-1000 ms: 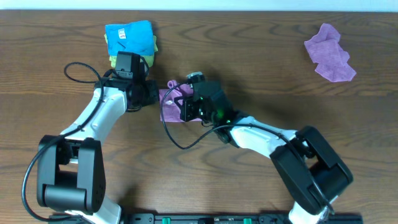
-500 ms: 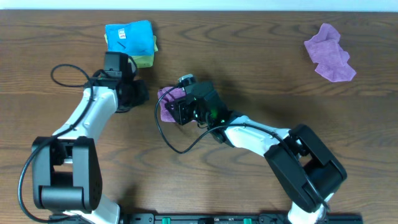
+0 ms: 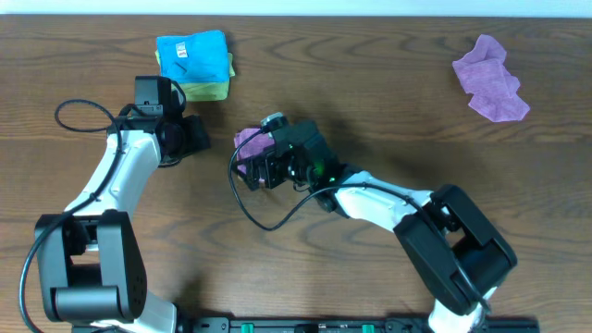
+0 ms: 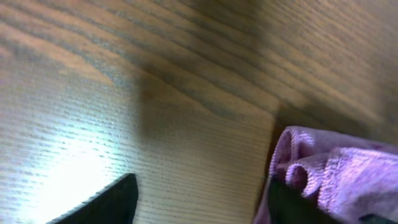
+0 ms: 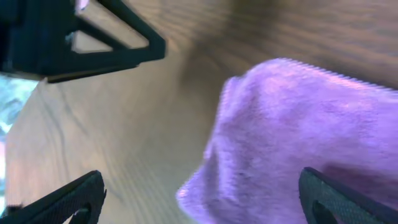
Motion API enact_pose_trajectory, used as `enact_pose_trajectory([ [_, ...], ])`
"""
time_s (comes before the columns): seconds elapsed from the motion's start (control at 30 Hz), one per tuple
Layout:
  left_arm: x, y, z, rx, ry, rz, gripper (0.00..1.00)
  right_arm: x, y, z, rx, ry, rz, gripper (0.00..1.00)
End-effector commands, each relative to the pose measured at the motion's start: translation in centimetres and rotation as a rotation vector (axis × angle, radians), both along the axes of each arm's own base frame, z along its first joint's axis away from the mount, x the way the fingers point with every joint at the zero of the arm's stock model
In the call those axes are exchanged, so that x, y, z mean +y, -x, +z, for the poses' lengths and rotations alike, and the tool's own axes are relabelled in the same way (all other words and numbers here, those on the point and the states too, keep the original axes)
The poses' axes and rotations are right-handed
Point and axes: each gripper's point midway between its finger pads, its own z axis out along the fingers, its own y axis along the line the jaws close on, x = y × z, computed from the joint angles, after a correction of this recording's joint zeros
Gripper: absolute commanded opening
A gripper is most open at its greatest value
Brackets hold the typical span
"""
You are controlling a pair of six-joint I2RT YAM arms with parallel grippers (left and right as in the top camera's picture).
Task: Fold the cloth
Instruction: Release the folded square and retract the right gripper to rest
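Note:
The cloth (image 3: 250, 141) lies as a small folded lilac bundle on the wooden table (image 3: 370, 74), left of centre. My right gripper (image 3: 248, 168) hovers over its near edge. In the right wrist view the right gripper (image 5: 208, 199) is open, with the cloth (image 5: 298, 124) bulging between its fingertips (image 5: 74, 198) and free of their grip. My left gripper (image 3: 196, 139) stands apart, to the left of the cloth. It is open in the left wrist view (image 4: 205, 208), where the cloth's rolled edge (image 4: 336, 174) sits by the right fingertip.
A folded blue cloth (image 3: 191, 54) lies on a yellow-green one (image 3: 211, 90) at the back left, just behind the left arm. Another crumpled purple cloth (image 3: 490, 79) lies at the back right. The left gripper's dark frame (image 5: 81, 37) fills the right wrist view's top left.
Both grippers have opened and let go of the cloth. The left arm has pulled back to the left, away from it. The right gripper has shifted slightly left over the bundle.

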Motion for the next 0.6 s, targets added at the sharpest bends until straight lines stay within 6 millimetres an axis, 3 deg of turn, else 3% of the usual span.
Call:
enact_pose_trajectory([
  [0.0, 0.2, -0.5, 1.9, -0.051, -0.004, 0.002, 0.89, -2.0, -2.9, 3.6, -0.081, -0.031, -0.071, 0.99],
  [0.03, 0.1, -0.5, 2.2, -0.058, 0.007, -0.002, 0.98, -2.6, -3.4, 4.1, -0.087, -0.033, -0.086, 0.99],
  [0.13, -0.3, -0.4, 2.9, -0.070, 0.040, -0.011, 0.95, -5.3, -4.5, 6.1, -0.108, -0.021, -0.130, 0.99],
  [0.27, -1.5, -0.1, 3.8, -0.079, 0.131, -0.041, 0.95, -9.3, -4.2, 8.4, -0.136, 0.056, -0.150, 0.99],
  [0.37, -2.8, 0.2, 4.5, -0.081, 0.240, -0.076, 0.96, -13.4, -2.9, 10.0, -0.103, 0.123, -0.188, 0.99],
  [0.43, -3.4, 0.7, 4.7, -0.063, 0.284, -0.088, 0.95, -16.8, -1.1, 10.9, -0.065, 0.178, -0.214, 0.99],
  [0.57, -4.0, 1.9, 4.4, -0.013, 0.322, -0.096, 0.95, -21.4, 2.3, 13.1, -0.082, 0.262, -0.231, 0.99],
])
